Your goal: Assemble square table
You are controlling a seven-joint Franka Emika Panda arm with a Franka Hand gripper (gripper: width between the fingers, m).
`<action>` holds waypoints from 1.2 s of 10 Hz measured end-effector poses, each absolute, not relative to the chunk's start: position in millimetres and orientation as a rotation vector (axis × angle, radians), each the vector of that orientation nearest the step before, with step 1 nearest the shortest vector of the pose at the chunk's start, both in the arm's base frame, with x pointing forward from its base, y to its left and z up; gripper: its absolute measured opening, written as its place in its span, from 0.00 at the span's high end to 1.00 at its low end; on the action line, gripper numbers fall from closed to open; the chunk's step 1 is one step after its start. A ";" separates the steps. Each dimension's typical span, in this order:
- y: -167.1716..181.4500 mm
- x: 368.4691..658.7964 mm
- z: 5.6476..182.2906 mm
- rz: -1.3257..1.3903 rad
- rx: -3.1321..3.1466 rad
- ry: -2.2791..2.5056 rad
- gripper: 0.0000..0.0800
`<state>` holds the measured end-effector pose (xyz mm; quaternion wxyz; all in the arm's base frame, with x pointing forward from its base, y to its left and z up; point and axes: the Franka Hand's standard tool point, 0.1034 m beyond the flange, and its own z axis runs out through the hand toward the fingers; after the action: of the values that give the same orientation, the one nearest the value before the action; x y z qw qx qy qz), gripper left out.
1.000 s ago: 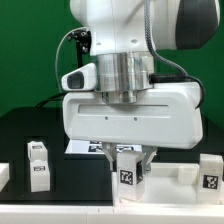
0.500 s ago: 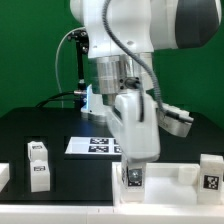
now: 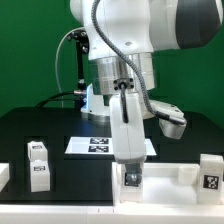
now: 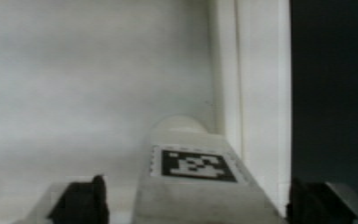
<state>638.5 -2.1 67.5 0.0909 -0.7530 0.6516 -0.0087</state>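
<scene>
Leg (image 4: 195, 160): white tagged block, judged light, rigid, smooth-sided. To be gripped across opposite flat faces. Claw (image 4: 197, 197): released, fingers straddling leg, apart from it.

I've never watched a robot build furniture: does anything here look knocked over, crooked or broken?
Nothing stands out. The loose legs lie on their sides, the marker board lies flat, and the gripper straddles one leg at the square top.

We see a white leg (image 4: 197, 140) bearing a square tag (image 4: 197, 166) between the hand's (image 4: 202, 203) spread fingertips (image 4: 87, 200), untouched, above the white square top (image 4: 87, 80).
</scene>
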 end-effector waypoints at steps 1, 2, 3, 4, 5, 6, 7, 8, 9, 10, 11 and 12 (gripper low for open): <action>-1.3 639.2 69.1 -0.093 -2.441 1.672 0.28; 1.5 639.0 71.2 -0.136 -2.593 1.436 0.20; 0.2 638.4 69.7 -0.132 -2.597 1.430 0.19; -1.0 638.2 69.2 -0.143 -2.658 1.328 0.19; -1.1 638.2 69.1 -0.153 -2.714 1.217 0.19; -0.7 638.3 69.2 -0.163 -2.765 1.108 0.19; -1.4 639.9 69.7 -0.207 -2.894 0.787 0.19; -5.4 640.0 67.8 -0.233 -2.959 0.522 0.19; -5.1 639.7 67.4 -0.221 -2.923 0.655 0.19; -4.8 639.7 67.2 -0.220 -2.921 0.663 0.32; -5.2 639.6 67.0 -0.218 -2.916 0.681 0.48; -6.6 639.0 66.5 -0.211 -2.891 0.775 0.48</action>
<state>639.0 -6.6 66.5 0.0704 -0.9611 0.2576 -0.0700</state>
